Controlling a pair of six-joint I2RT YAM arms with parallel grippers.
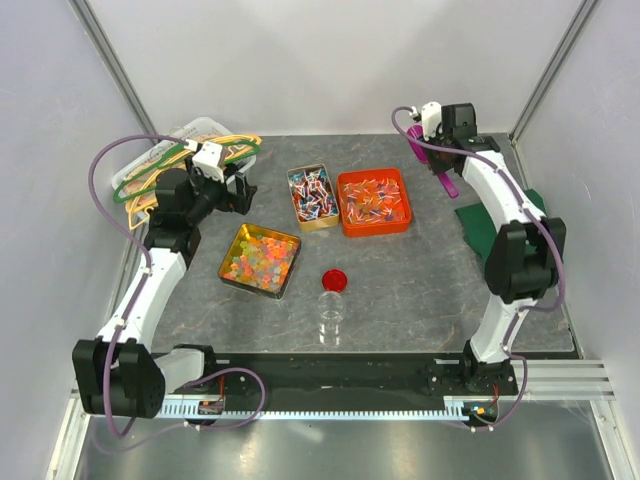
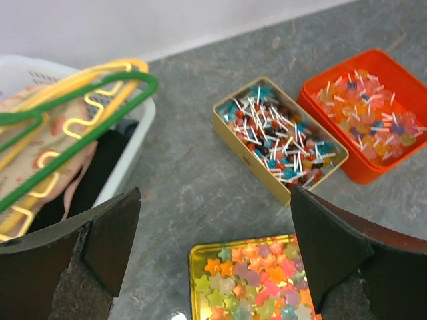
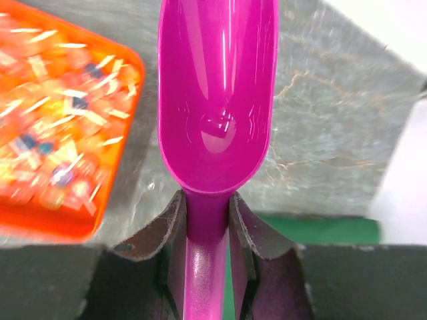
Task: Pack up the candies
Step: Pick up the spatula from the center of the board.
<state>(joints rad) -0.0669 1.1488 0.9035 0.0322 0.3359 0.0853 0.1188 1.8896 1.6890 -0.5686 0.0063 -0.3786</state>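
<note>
My right hand [image 3: 207,220] is clamping the neck of the scoop [image 3: 217,100], one finger pressing on each side of the handle. The bowl is sticking straight out ahead of my fingers, hollow side up and carrying nothing. Its long axis is running away from my wrist, roughly along the right edge of the orange tray [image 3: 127,67].

The candies [image 3: 53,133] nearest to me are lying in that tray, to the left of the scoop and lower down. My judgement is that the coming move is turning on this offset. The bowl is needing to swing left over the tray's right wall and tip its nose down into the pile.

More candies are sitting further left of the orange tray. Lollipops are filling the long gold tin [image 1: 312,197] just beside it. Pastel ones are filling the square gold tin [image 1: 260,259] to its near left. My left hand [image 2: 213,247] is hanging with its fingers wide apart and gripping nothing, over the far edge of that square tin, so it is the nearer hand for those two tins.

A clear jar [image 1: 331,315] is standing on the near side of the orange tray, with the red lid [image 1: 334,278] lying between them.

The tabletop [image 1: 420,280] is looking flat, grey and stone-patterned. There is bare room to the right of the orange tray as far as the green cloth [image 1: 500,215].
</note>
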